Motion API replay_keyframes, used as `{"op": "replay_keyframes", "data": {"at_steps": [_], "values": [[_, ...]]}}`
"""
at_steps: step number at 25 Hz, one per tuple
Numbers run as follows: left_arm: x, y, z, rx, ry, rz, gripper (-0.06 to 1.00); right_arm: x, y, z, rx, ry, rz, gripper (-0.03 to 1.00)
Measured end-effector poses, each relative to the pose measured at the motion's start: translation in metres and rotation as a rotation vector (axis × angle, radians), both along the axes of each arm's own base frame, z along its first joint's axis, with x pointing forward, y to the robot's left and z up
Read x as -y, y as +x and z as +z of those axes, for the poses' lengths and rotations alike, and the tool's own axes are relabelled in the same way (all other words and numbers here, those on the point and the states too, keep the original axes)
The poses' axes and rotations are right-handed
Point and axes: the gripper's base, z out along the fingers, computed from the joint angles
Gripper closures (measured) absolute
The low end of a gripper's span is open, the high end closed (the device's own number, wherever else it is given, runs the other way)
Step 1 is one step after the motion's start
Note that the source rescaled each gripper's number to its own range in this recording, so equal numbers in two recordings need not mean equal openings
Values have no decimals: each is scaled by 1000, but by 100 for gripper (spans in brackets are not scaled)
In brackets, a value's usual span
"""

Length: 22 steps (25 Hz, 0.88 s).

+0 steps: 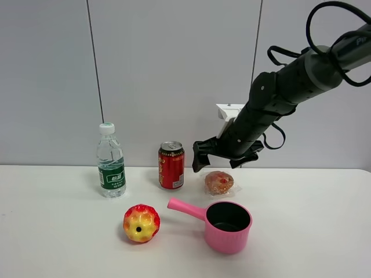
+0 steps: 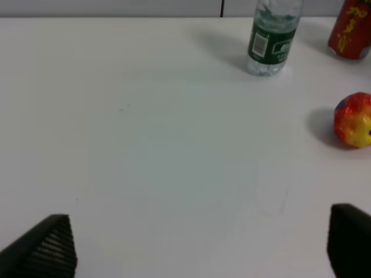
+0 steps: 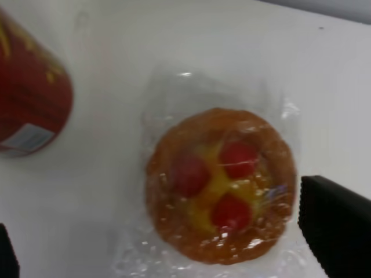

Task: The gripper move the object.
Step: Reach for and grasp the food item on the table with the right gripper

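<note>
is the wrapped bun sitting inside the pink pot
No, the wrapped bun lies on the table just behind the pink pot, whose dark inside shows nothing in it.

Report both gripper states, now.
Left gripper: open, holding nothing.
Right gripper: open above the wrapped bun, not gripping it.

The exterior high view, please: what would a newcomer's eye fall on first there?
The thick black robot arm reaching in from the upper right stands out most, its open black two-fingered gripper poised over the small golden-brown bun with red spots in clear plastic wrap on the white table. Next comes the bright pink saucepan in front of the bun, and the glossy yellow-red bumpy ball to its left.
</note>
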Motion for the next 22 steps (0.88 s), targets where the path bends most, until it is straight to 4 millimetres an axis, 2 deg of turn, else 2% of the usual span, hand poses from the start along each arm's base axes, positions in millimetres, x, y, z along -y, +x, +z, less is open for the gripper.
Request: {"op": "replay_keyframes", "data": {"at_steps": [4, 8, 22], "values": [[0, 0, 0, 0, 0, 0, -6, 5, 5, -4, 41, -71, -3, -3], [0, 0, 0, 0, 0, 0, -6, 6, 7, -19, 33, -122, 18, -3], [0, 0, 0, 0, 0, 0, -6, 2, 16, -49, 85, -82, 5, -3]]}}
